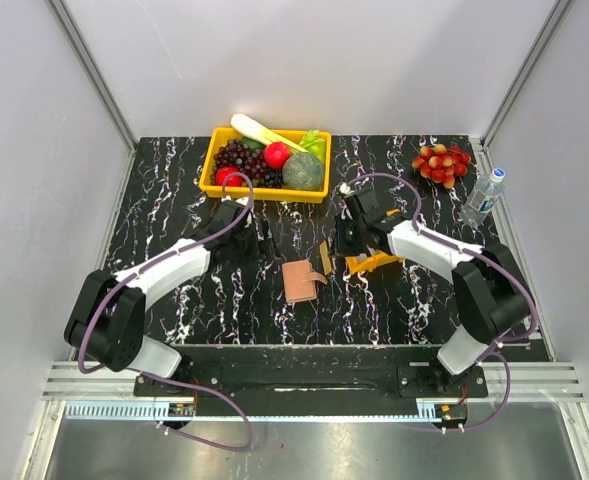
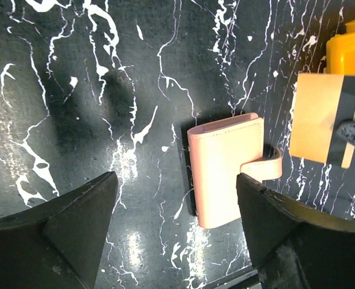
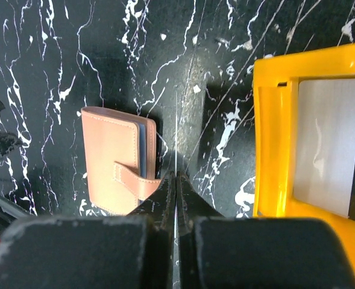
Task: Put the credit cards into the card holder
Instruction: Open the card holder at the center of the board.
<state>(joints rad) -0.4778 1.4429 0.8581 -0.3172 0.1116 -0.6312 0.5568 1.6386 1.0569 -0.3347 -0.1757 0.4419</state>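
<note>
Clamping beige plastic credit card (image 2: 319,117) in right tool (image 3: 176,180) beside closed tan-pink leather card holder (image 2: 225,168) on surface (image 2: 105,90). Hovering left tool (image 2: 177,180), spread apart, over holder. Judging progress early: holder unopened, grey card (image 3: 331,147) in orange tray (image 3: 273,120).

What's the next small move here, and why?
Probably: the left gripper lowers onto the card holder to open it. The holder lies closed on the table with its tab wrapped over, the left jaws stand open nearby, and the right gripper is shut on a credit card.
</note>
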